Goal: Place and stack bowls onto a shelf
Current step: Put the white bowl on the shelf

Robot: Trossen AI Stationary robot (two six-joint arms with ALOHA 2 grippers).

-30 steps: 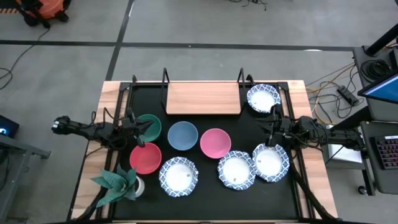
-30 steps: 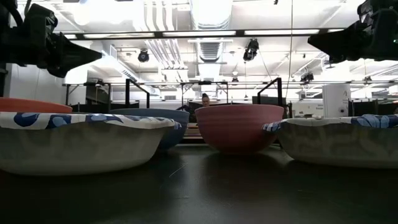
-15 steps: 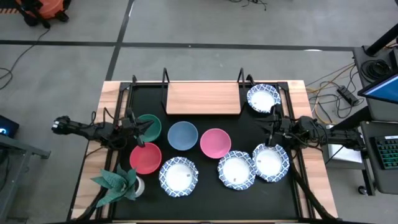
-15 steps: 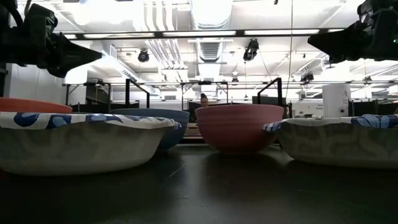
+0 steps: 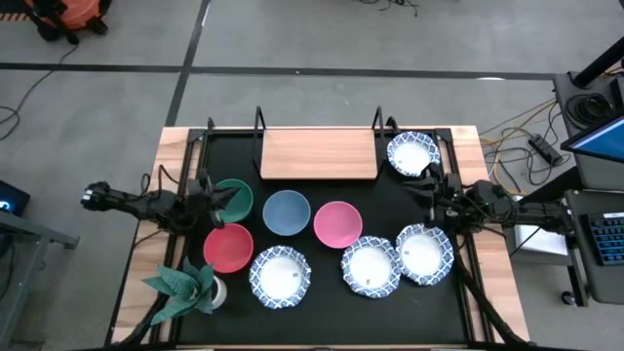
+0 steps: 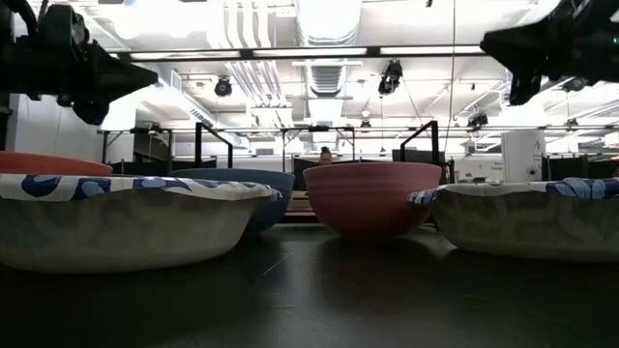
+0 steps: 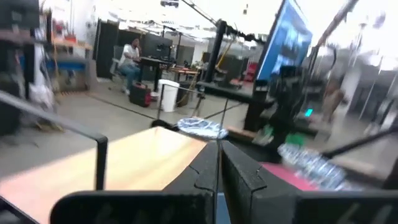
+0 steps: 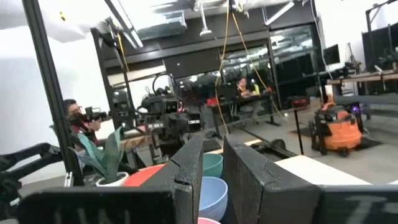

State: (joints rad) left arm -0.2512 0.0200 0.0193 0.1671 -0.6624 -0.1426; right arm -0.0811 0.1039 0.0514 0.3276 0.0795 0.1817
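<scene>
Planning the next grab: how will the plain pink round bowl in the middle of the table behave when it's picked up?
The plain pink round bowl looks rigid, so it probably keeps its shape. Its smooth curved wall may slip in a pinch. Its narrow base suggests it could rock if pushed.

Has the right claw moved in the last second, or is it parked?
Yes. In the high view the right claw has shifted slightly toward the patterned bowl beside the shelf, away from the patterned bowl below.

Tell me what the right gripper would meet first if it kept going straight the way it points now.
The right gripper points leftward across the table, raised above the bowls. At that height the way looks free until the left gripper opposite; were it lower, the pink bowl would come first. Depth is uncertain.
</scene>
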